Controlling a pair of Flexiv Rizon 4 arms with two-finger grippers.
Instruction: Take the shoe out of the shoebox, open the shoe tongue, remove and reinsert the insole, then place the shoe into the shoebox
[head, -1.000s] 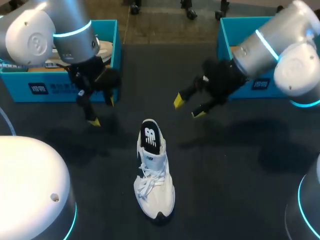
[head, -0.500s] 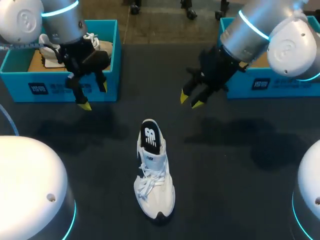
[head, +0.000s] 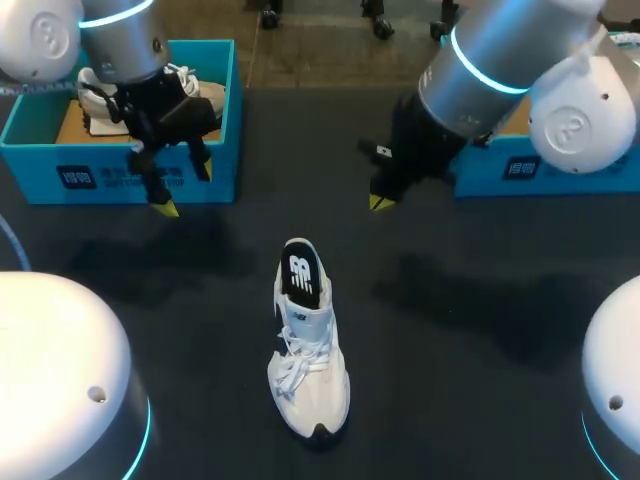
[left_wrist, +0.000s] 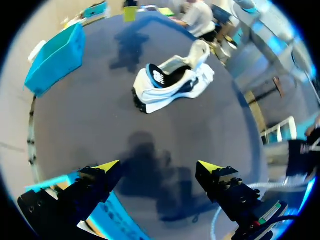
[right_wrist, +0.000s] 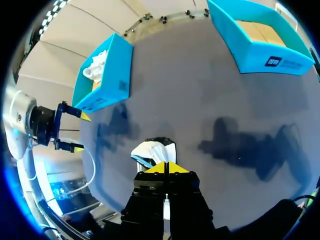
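Note:
A white sneaker (head: 308, 340) with a black lining stands upright mid-table, toe toward the front edge, laces loose; it also shows in the wrist views (left_wrist: 172, 82) (right_wrist: 152, 150). My left gripper (head: 185, 190) hangs open and empty in front of the left blue shoebox (head: 120, 165), well apart from the sneaker (left_wrist: 159, 166). My right gripper (head: 380, 202) is shut on nothing, in the air behind and to the right of the sneaker (right_wrist: 166, 167). The right blue shoebox (head: 525, 165) sits beside that arm.
A second white shoe (head: 100, 105) lies inside the left shoebox (right_wrist: 102, 75). The right shoebox (right_wrist: 260, 37) shows a bare brown floor. Dark tabletop surrounds the sneaker on all sides.
The right gripper's fingers have closed from wide open, and that gripper rose a little and turned in place. My left arm drew back toward the left shoebox. The sneaker has not moved.

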